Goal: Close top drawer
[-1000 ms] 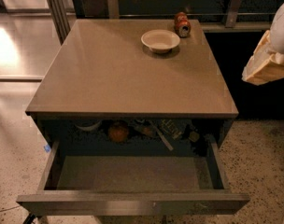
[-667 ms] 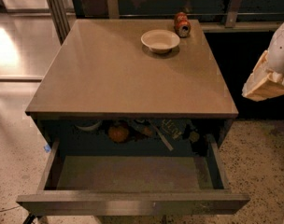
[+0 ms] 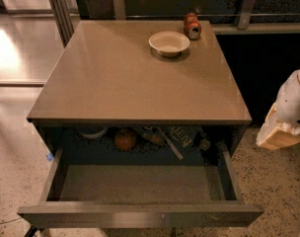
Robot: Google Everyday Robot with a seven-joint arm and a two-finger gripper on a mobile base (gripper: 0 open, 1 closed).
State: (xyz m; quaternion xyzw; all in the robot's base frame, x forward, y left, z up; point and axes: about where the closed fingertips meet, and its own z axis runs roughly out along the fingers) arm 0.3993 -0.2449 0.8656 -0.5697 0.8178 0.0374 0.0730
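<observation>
The top drawer (image 3: 140,214) is pulled far out of the cabinet toward the camera. Its dark-grey front runs along the bottom of the view, and its front half is bare inside. At the back, under the tabletop, lie an orange fruit (image 3: 125,139), a white bowl rim (image 3: 92,132) and several dark packets (image 3: 182,135). My gripper (image 3: 277,135) hangs at the right edge, beside the cabinet's right side, level with the drawer's back. It touches nothing.
The tan cabinet top (image 3: 135,78) carries a white bowl (image 3: 169,43) and a tipped red can (image 3: 192,25) near its far edge. A dark counter (image 3: 268,63) stands to the right. Speckled floor lies on the left and lower right.
My gripper has dropped lower along the right edge of the view. The drawer and the things on the top have not moved.
</observation>
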